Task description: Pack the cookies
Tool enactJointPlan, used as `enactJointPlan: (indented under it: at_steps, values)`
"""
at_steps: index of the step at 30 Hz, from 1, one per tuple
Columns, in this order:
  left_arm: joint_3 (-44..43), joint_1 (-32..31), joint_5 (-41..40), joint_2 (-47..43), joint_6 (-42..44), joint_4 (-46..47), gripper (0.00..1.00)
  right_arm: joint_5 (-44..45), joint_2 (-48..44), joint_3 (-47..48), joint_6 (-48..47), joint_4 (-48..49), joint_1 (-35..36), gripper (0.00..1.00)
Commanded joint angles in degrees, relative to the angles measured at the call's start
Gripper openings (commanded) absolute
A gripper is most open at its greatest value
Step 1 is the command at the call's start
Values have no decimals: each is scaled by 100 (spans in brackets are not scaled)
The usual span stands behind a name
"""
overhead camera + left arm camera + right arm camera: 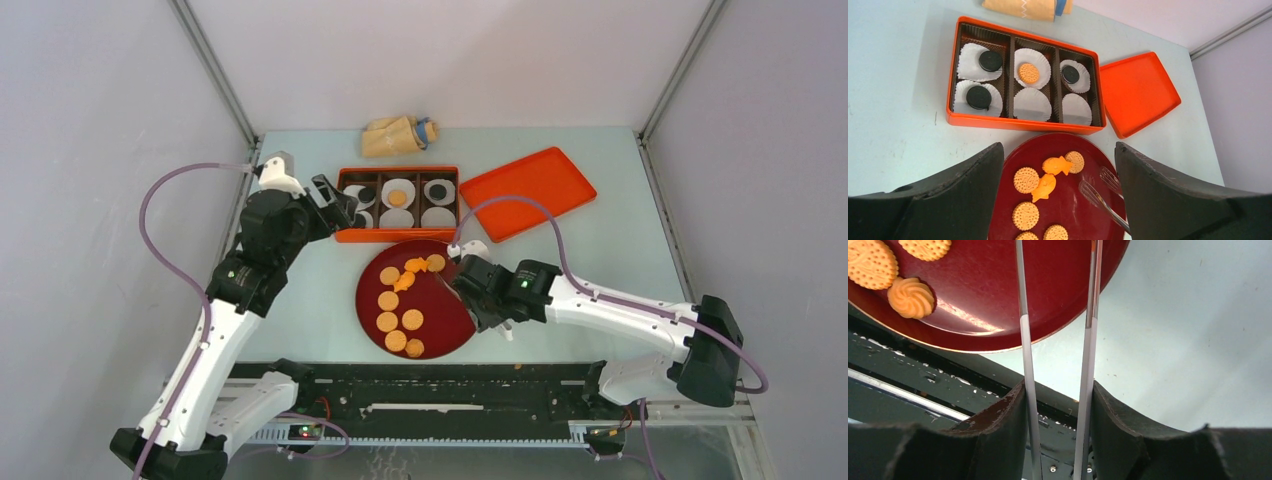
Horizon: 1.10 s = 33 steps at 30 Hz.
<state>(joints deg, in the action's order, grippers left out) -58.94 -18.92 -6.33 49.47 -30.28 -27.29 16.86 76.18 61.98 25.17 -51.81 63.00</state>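
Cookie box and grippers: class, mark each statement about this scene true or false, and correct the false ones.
1. The box holds three black cookies. True.
2. Every paper liner in the box is filled. False: two are empty, and one holds a tan cookie.
3. The orange lid covers the box. False: it lies on the table beside the box.
4. The right gripper holds metal tongs. True.
5. The left gripper grips a cookie. False: it is open and empty.
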Motion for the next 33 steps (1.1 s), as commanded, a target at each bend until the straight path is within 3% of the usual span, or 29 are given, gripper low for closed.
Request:
enactJointPlan:
  at_steps: [1,18,21,27,33]
  values:
    - [83,37,208,-100,-90,274,86,263,-157,-31,285,164,13,52]
    - [120,36,118,-148,14,284,86,-381,784,8,-426,1294,-812,52]
    - [143,37,129,-114,-2,285,86,-471,800,95,-505,1317,-833,47]
    - [187,37,171,-117,-3,350,86,-410,382,174,-547,1206,-832,26]
    - [200,37,195,-40,-35,417,86,-270,-292,602,-539,875,-846,25]
